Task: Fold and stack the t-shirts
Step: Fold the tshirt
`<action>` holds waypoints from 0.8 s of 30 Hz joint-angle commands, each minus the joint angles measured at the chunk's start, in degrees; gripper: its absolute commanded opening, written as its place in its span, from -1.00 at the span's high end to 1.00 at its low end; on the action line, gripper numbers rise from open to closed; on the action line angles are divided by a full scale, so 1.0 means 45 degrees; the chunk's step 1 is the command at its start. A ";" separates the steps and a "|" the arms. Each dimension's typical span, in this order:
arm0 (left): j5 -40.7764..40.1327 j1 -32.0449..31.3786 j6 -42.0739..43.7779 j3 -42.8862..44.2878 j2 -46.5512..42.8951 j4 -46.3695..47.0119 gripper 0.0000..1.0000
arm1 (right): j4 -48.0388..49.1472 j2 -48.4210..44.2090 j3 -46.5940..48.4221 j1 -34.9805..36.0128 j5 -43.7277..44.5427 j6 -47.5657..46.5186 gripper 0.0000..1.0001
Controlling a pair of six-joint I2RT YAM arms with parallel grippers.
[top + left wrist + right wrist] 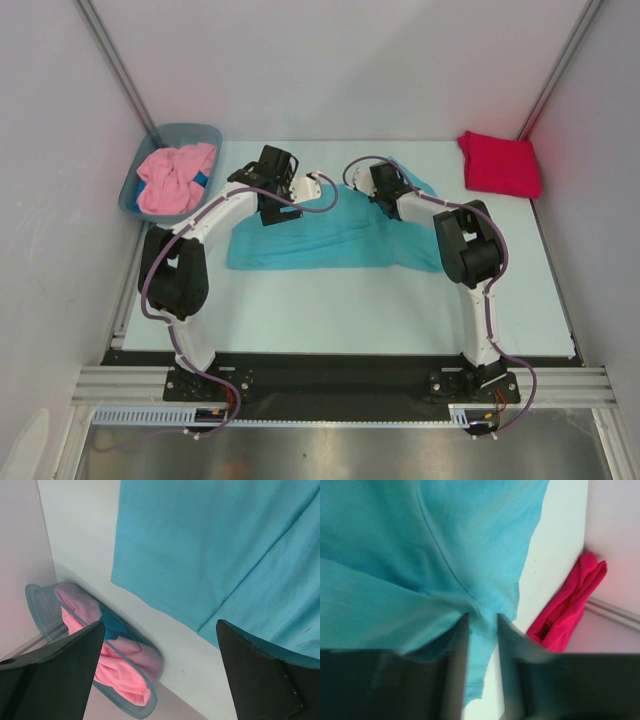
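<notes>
A turquoise t-shirt (320, 240) (200, 540) (395, 555) lies partly folded across the middle of the table. My right gripper (385, 182) (483, 615) hangs low over its back right part. Its jaws stand a narrow gap apart, with a fold of the turquoise cloth running between them. My left gripper (275, 165) (160, 625) hovers wide open above the shirt's back left edge and holds nothing. A crimson red t-shirt (500, 163) (565, 610) sits folded in the back right corner. The pink t-shirt (175, 178) (120, 665) lies crumpled in the tub.
The grey-blue plastic tub (135, 192) (40, 610) stands at the back left against the wall, with a bit of blue cloth beside the pink one. White walls close in the table on the left, back and right.
</notes>
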 commanded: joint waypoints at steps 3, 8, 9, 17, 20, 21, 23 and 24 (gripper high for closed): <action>-0.0062 -0.0103 -0.0095 0.0460 -0.0001 0.0010 -1.00 | 0.0246 0.0144 0.0574 -0.0063 0.0421 0.0001 -0.59; -0.0159 -0.0103 0.0002 0.0460 -0.0059 0.0010 -1.00 | -0.0551 -0.0127 0.0768 -0.0238 0.0540 0.1050 -1.00; -0.0179 -0.0103 0.0022 0.0479 -0.0098 0.0010 -1.00 | -0.0923 -0.0264 0.1001 -0.0297 0.0346 0.1384 -1.00; 0.0094 0.0033 -0.0308 0.0343 -0.0138 0.0010 -1.00 | -0.7246 -0.2354 0.2741 -0.1448 -0.4650 0.6403 -1.00; 0.0814 0.0227 -0.1284 0.0557 -0.0040 -0.0185 -0.99 | -0.7763 -0.3015 0.1731 -0.1996 -0.6079 0.6954 -0.74; 0.1436 0.0345 -0.1557 0.0616 0.0057 -0.0302 -0.99 | -0.7628 -0.3193 0.1320 -0.2248 -0.6430 0.6993 -0.54; 0.1871 0.0501 -0.2028 0.0636 0.0194 -0.0769 -1.00 | -0.7626 -0.3409 0.0307 -0.2387 -0.6511 0.7110 0.31; 0.2220 0.0521 -0.2106 0.0597 0.0291 -0.0946 -1.00 | -0.7665 -0.3410 0.0049 -0.2445 -0.6376 0.7168 0.61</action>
